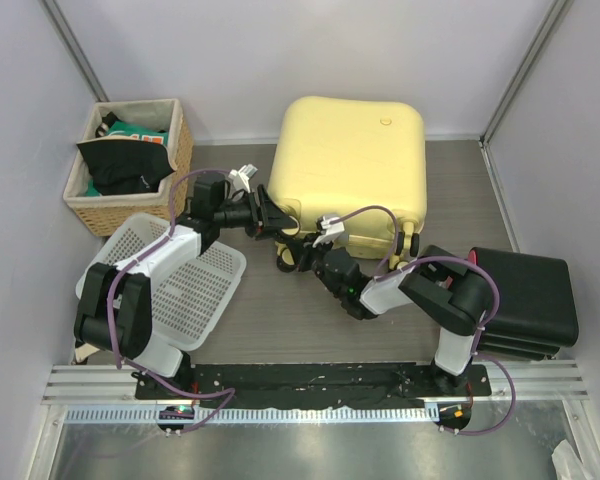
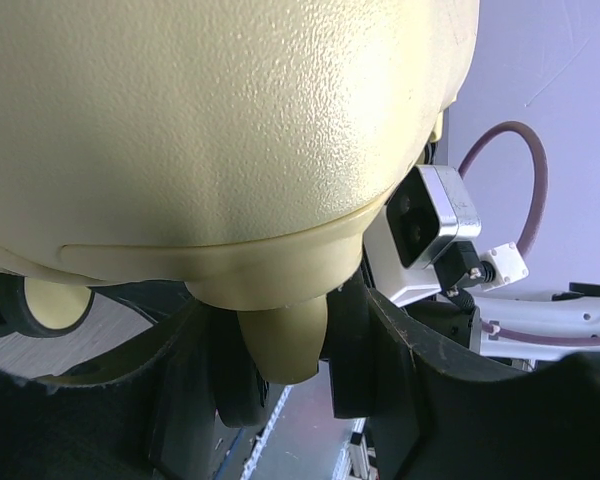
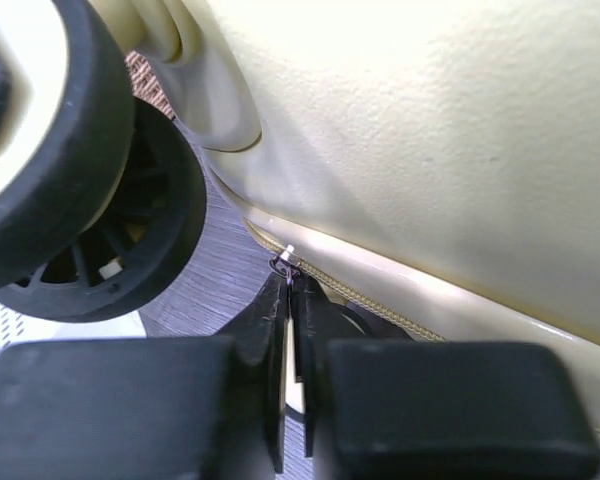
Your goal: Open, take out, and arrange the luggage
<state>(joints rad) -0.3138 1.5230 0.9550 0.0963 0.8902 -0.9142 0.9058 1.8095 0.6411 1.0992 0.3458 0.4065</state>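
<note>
**A:** What sits nearest the arm bases?

**B:** A white perforated plastic tray (image 1: 210,280) lies under the left arm. A black hard case (image 1: 525,290) lies out past the right arm. Both rest on the dark wood-grain table (image 1: 280,335).

**A:** And the right gripper (image 3: 290,290)?

**B:** It is at the near edge of the luggage (image 1: 350,160), a large pale-yellow hard-shell suitcase with rounded corners. Its fingers are pinched almost together on the small metal zipper pull (image 3: 288,260), just beside a black-and-cream caster wheel (image 3: 90,200).

**A:** The left gripper (image 2: 280,340)?

**B:** About half spread, with the jaws clamped either side of the pale-yellow caster fork at the suitcase's near-left corner.

**A:** Where is the luggage itself?

**B:** Flat and closed, mid-table towards the far wall, wheels facing the arms. In the far-left corner stands a woven wicker basket (image 1: 178,165) holding dark and green clothes.
</note>
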